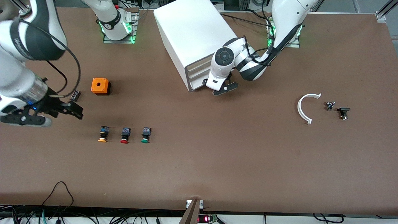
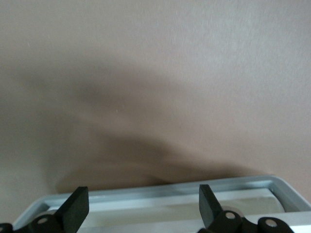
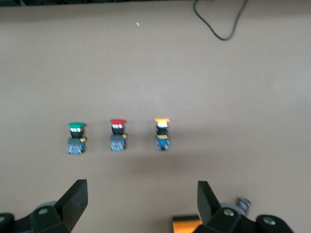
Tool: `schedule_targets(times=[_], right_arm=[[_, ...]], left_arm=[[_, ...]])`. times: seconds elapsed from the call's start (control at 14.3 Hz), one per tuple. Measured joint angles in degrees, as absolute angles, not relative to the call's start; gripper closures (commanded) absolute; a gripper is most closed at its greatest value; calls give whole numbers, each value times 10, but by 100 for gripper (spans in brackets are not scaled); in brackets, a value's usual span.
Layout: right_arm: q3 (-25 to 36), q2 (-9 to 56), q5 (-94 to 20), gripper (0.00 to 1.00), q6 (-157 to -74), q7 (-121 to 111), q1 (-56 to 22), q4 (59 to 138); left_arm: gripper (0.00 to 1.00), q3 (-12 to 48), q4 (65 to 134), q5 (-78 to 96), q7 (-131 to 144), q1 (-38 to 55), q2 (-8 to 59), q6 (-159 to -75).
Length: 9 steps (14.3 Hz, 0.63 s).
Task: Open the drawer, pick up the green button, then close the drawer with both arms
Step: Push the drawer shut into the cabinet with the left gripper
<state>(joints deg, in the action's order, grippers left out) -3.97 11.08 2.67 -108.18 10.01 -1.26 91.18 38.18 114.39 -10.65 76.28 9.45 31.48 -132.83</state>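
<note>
The white cabinet point(image 1: 189, 34) stands at the robots' edge of the table. My left gripper point(image 1: 224, 89) is open, low at the foot of the cabinet's drawer fronts point(image 1: 196, 77). In the left wrist view the grey-framed front of the cabinet lies beyond the gripper's spread fingers, not clamped. The green-capped button point(image 1: 145, 135) lies on the table in a row with a red-capped one point(image 1: 125, 135) and an orange-capped one point(image 1: 103, 134). My right gripper point(image 1: 73, 110) is open and empty above the table beside that row. The right wrist view point(image 3: 141, 204) shows the green button point(image 3: 77, 138).
An orange box point(image 1: 100, 86) and a small black part point(image 1: 75, 95) lie toward the right arm's end. A white curved piece point(image 1: 306, 107) and two small parts point(image 1: 330, 105) point(image 1: 343, 112) lie toward the left arm's end.
</note>
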Motion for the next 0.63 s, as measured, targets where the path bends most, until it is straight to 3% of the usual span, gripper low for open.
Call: schedule_targets(times=[0.63], right_arm=[[-41, 32, 0, 0, -968, 92, -11, 917]], left_arm=[[0, 396, 1145, -63, 763, 93, 329, -1311]])
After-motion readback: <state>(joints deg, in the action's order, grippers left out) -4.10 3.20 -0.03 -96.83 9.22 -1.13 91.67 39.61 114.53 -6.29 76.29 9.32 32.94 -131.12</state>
